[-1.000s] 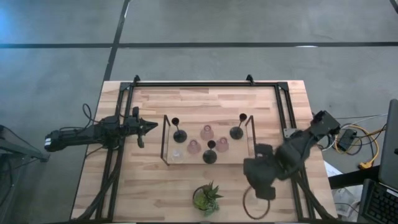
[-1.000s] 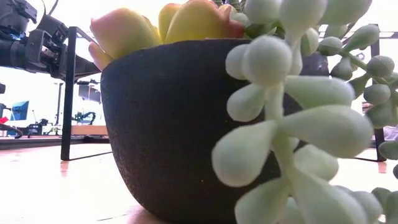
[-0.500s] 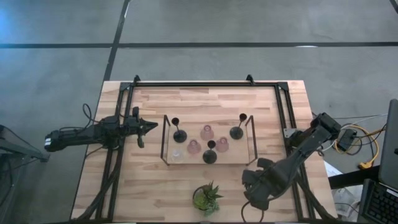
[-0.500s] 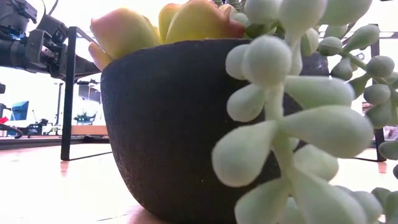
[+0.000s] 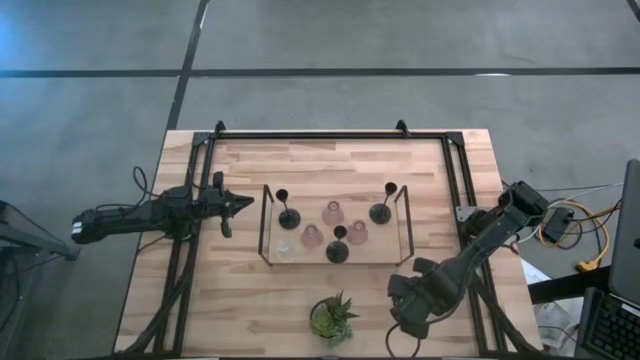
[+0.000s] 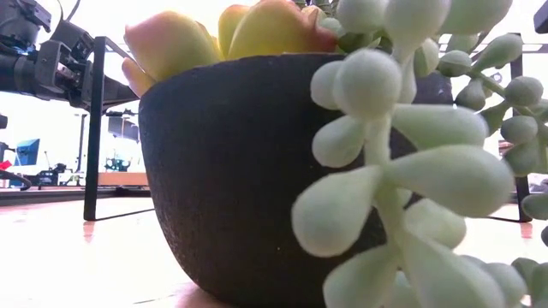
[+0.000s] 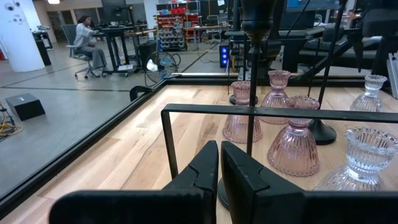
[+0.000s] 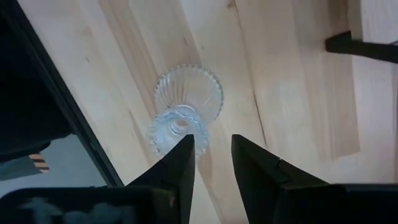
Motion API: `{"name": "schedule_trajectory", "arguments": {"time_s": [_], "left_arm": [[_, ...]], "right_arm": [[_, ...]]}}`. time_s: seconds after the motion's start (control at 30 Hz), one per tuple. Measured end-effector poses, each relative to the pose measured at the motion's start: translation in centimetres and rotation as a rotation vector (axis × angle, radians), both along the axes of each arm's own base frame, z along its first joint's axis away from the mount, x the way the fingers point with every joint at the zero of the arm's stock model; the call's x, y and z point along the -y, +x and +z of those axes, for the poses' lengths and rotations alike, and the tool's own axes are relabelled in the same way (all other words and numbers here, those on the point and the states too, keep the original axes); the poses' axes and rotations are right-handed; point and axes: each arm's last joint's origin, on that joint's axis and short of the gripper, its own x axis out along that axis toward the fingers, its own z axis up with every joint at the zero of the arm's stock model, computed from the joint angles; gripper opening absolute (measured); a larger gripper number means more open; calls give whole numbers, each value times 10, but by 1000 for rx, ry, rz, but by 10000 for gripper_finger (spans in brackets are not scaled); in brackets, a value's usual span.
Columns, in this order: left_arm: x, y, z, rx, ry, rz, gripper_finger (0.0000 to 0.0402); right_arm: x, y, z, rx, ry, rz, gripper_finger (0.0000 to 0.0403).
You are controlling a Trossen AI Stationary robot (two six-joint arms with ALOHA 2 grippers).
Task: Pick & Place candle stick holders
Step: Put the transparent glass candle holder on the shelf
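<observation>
A clear glass candle stick holder (image 8: 186, 109) stands on the wood near the table's near right edge. My right gripper (image 8: 211, 155) points down over it, open, with the holder's cup just beyond one fingertip. In the high view this gripper (image 5: 405, 322) hides the holder. The wire-framed tray (image 5: 268, 222) at mid-table holds black holders (image 5: 288, 215), pink holders (image 5: 332, 213) and a clear one (image 5: 285, 248), all on their bases. My left gripper (image 5: 240, 204) waits shut, level, left of the tray. My right gripper comes at the clear holder from above, fingers apart. One fingertip (image 8: 181, 149) overlaps the rim of the holder's cup (image 8: 175, 129) in the wrist view. I cannot tell whether it touches. The holder stands on the table.
A potted plant (image 5: 332, 318) stands at the near edge, left of my right gripper, and fills the low view (image 6: 257, 171). The table's edge (image 8: 56, 106) runs close beside the clear holder. Bare wood lies between the tray and the near edge.
My right gripper has come down toward the table and a little toward its near edge, rolling about its own axis as it sank. The holders in the tray have not moved.
</observation>
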Motion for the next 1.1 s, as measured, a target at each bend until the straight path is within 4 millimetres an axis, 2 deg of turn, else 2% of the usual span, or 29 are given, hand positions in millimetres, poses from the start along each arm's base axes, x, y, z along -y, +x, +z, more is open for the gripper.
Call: {"name": "schedule_trajectory", "arguments": {"time_s": [0.3, 0.53, 0.67, 0.83, 0.97, 1.1], "left_arm": [[0, 0, 0, 0, 0, 1, 23], [0, 0, 0, 0, 0, 1, 23], [0, 0, 0, 0, 0, 0, 23], [0, 0, 0, 0, 0, 1, 23], [0, 0, 0, 0, 0, 1, 23], [0, 0, 0, 0, 0, 0, 23]], "right_arm": [[1, -6, -17, -54, 16, -7, 124], [2, -6, -34, -23, 35, 23, 132], [3, -7, -43, -7, 69, 40, 108], [0, -4, -47, 44, 110, 117, 30], [-1, 5, -38, 76, 123, 164, 24], [9, 18, -22, 128, 110, 178, 20]]}}
